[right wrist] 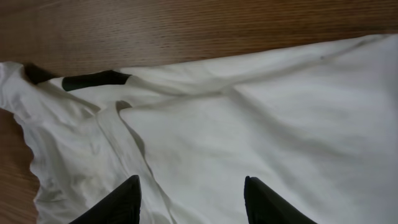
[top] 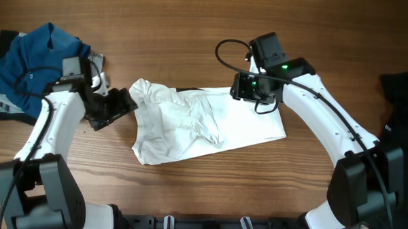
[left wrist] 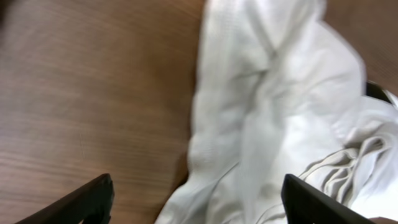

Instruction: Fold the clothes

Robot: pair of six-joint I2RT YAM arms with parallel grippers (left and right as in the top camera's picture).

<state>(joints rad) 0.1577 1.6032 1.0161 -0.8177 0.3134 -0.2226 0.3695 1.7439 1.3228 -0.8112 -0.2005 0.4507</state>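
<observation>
Clothes in the overhead view, by colour: one white, one blue, one black, plus a pale grey scrap.

The large white soft fabric shirt (top: 197, 121) lies mid-table on the brown wood-grain table (top: 159, 31), between my two arms. Its left part is bunched and wrinkled. Its right part lies flatter, with a corner reaching toward my right arm.

My left gripper (top: 126, 103) sits at the shirt's crumpled left edge. In the left wrist view the two black fingers (left wrist: 87, 202) are spread wide and nothing is pinched. White folds lie below and between them, with bare wood on the left.

My right gripper (top: 249, 87) hangs over the shirt's upper right edge. In the right wrist view its fingers (right wrist: 121, 202) are parted with smooth white cloth under them and no fold caught between. A short dark strip (right wrist: 93, 79) shows at the shirt's edge near the wood; I can't tell what it is.

The crumpled blue soft garment (top: 39, 58) is heaped at the far left, behind my left arm and well apart from the shirt. The pale grey cloth scrap (top: 0, 107) pokes out under it.

The black soft garment with small white print (top: 400, 94) lies at the far right edge, partly out of frame, beside my right arm.

Two arms, two grippers, both jaws apart.
</observation>
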